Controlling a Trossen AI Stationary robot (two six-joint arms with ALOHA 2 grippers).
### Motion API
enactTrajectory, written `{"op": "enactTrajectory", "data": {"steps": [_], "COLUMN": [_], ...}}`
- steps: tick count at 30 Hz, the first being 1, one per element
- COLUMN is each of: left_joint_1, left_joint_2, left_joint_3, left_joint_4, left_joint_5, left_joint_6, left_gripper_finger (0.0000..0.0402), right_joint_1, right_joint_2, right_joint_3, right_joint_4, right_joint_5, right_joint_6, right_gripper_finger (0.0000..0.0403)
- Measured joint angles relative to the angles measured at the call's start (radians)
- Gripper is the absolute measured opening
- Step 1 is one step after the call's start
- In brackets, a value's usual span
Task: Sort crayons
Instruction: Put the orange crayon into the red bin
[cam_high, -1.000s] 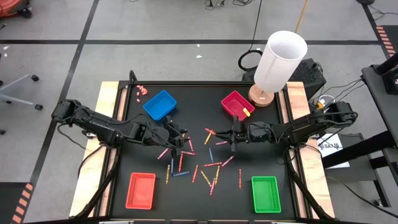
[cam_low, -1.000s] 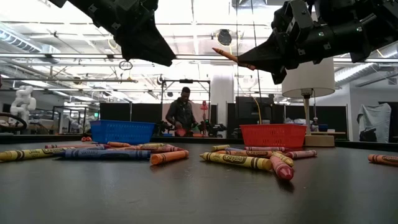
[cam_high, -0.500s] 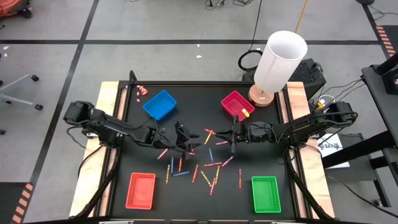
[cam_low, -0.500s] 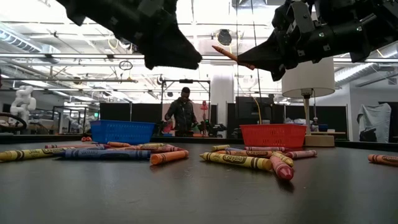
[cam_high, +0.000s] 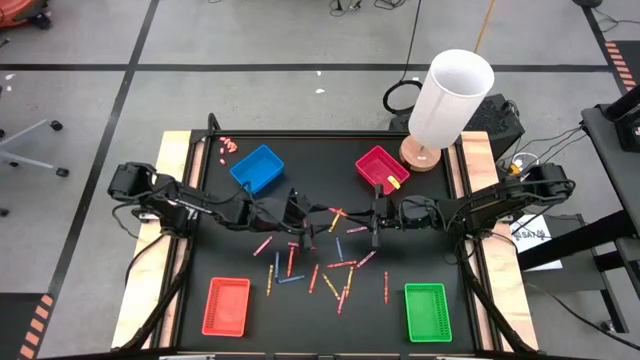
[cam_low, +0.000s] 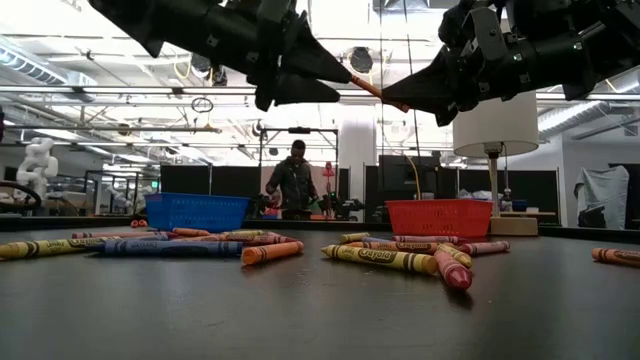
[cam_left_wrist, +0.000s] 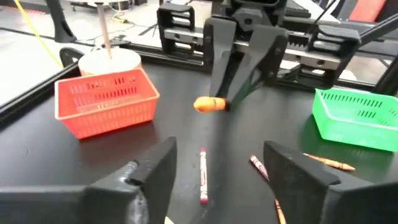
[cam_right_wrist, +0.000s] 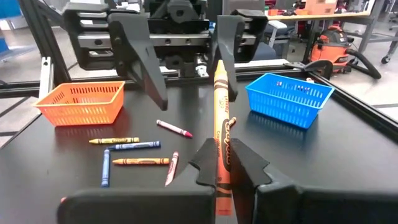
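My right gripper (cam_right_wrist: 219, 155), near the table's middle, is shut on an orange crayon (cam_right_wrist: 219, 106). The crayon sticks out toward the table's left, well above the table (cam_low: 378, 92). My left gripper (cam_left_wrist: 219, 146) faces it from the left, open. Its fingertips stand level with the crayon's free tip (cam_low: 350, 78), one on each side; I cannot tell whether they touch it. Many more crayons (cam_high: 320, 270) lie flat and scattered on the black table between the two arms and toward the near edge. My right gripper pinches the orange crayon's rear half (cam_right_wrist: 219, 163) between its two fingers. The fingers lie along the crayon, coming nearly level from the table's right. The crayon is lifted clear, and its free tip slants slightly upward toward my left gripper.
Four shallow trays stand on the table: blue (cam_high: 257, 167) far left, magenta (cam_high: 381, 166) far right, red (cam_high: 227, 305) near left, green (cam_high: 427, 311) near right. A white lamp (cam_high: 450, 100) stands at the far right corner. A person stands in the room beyond (cam_low: 292, 180).
My left gripper has moved toward the table's right, up to the free tip of the crayon that my right gripper holds. It has tipped from slanting down to nearly level. The crayon and my right gripper have stayed in place.
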Motion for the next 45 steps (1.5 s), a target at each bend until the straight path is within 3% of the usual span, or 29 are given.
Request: {"op": "enactTrajectory", "data": {"steps": [6, 13, 19, 32, 45], "left_joint_1": [0.006, 0.042, 0.063, 0.087, 0.092], "left_joint_2": [0.055, 0.069, 0.069, 0.110, 0.113], "left_joint_3": [0.000, 0.000, 0.000, 0.001, 0.001], "left_joint_4": [0.127, 0.169, 0.210, 0.303, 0.310], "left_joint_5": [0.003, 0.051, 0.154, 0.214, 0.266], "left_joint_6": [0.119, 0.121, 0.121, 0.120, 0.118], "left_gripper_finger": [0.0280, 0.0281, 0.0278, 0.0180, 0.0110], "right_joint_1": [0.000, 0.000, 0.000, 0.000, 0.001], "right_joint_2": [0.000, 0.000, 0.000, 0.000, 0.000], "right_joint_3": [0.000, 0.000, 0.000, 0.000, 0.000], "right_joint_4": [0.000, 0.000, 0.008, 0.038, 0.037], "right_joint_5": [-0.001, -0.002, -0.002, -0.003, -0.011], "right_joint_6": [0.000, 0.000, -0.021, -0.067, -0.071], "right_gripper_finger": [0.0004, 0.0004, 0.0004, 0.0004, 0.0004]}}
